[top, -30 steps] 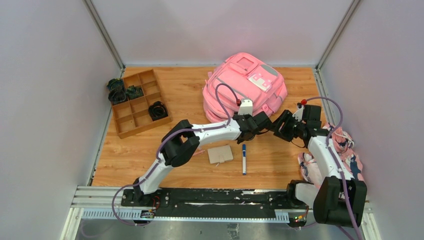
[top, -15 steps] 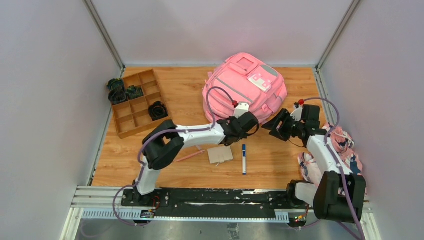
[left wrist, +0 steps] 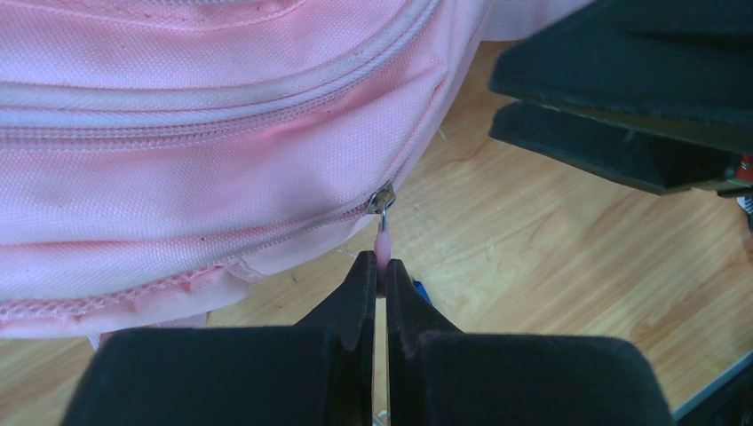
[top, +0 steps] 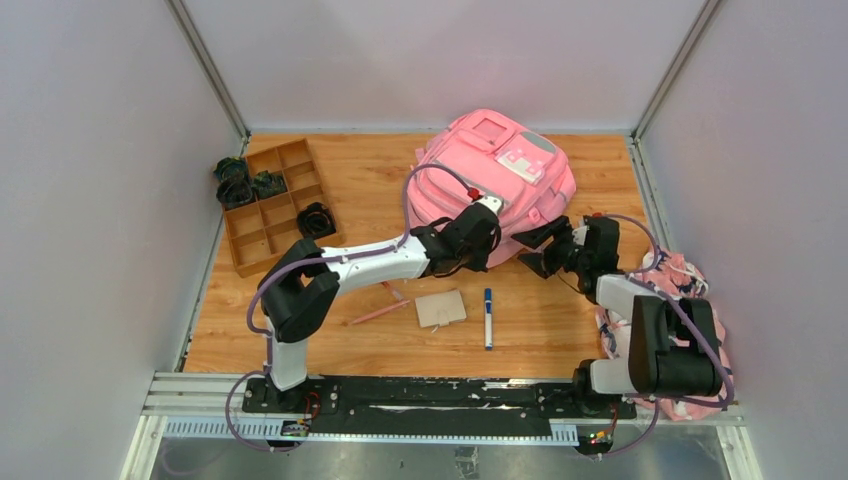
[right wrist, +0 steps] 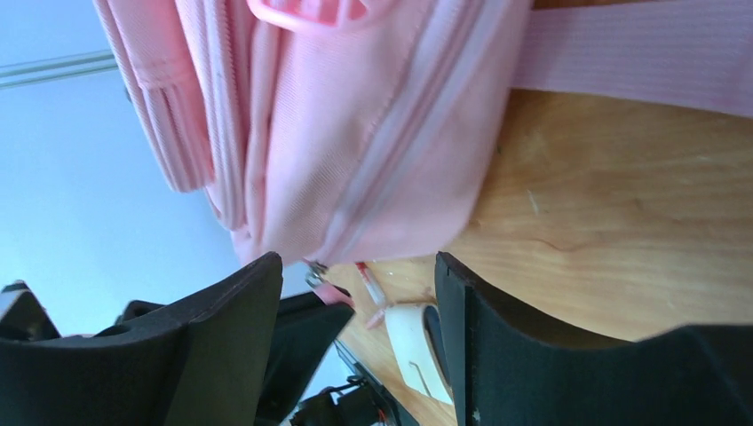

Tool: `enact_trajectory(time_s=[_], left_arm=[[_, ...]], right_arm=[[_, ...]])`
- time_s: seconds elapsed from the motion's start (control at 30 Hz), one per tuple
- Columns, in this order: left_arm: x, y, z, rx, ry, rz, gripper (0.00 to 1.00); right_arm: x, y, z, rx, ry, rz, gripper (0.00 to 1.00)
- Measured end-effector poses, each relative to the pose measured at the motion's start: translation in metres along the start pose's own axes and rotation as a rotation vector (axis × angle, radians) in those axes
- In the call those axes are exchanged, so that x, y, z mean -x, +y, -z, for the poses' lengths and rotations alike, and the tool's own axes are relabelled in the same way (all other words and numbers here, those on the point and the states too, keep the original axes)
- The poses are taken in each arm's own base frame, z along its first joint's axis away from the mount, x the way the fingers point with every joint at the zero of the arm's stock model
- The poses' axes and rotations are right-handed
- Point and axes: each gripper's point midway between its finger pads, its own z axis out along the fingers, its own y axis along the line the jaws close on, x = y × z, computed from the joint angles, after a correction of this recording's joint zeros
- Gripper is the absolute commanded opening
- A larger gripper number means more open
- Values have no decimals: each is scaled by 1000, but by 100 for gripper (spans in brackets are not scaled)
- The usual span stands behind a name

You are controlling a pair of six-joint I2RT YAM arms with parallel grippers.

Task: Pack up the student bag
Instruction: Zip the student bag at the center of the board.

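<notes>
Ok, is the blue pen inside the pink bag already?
No, the blue pen lies on the wooden table, outside the student bag.

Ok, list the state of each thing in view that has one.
student bag, lying front up, visible zip looks closed
left gripper, shut on zip pull
zip pull, pinched, hanging from the slider
right gripper, open, empty, beside the student bag
marker, lying flat, untouched
wooden tray, partly filled
</notes>
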Motion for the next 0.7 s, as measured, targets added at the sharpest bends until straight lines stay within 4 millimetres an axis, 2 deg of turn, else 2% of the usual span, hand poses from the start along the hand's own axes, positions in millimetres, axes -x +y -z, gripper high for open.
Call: enact_trajectory(time_s=[0.17,0.3,0.33,0.43,0.5,0.53,0.7], left_arm=[[-7,-5,0,-41,22,-21,0],[-12,-5,0,-58,30,-37,0],[-13,-5,1,-59,31,-41,0],[-11,-2,4,-62,25,-49,0],[-8,-1,7,-67,16,-56,0],[-5,-2,9,-72,7,-58,0],[-4,3,16,-82,3,-57,0]], right_arm=[[-1,12,-16,29,9,-18,71],[-14,26,-34,54,58,0,68],[-17,27,-36,54,65,-1,63],[-20,27,-41,56,70,-10,31],[-19,28,-42,58,65,-12,6],[-19,28,-42,56,61,-11,0],[-18,23,-43,9,73,0,0]])
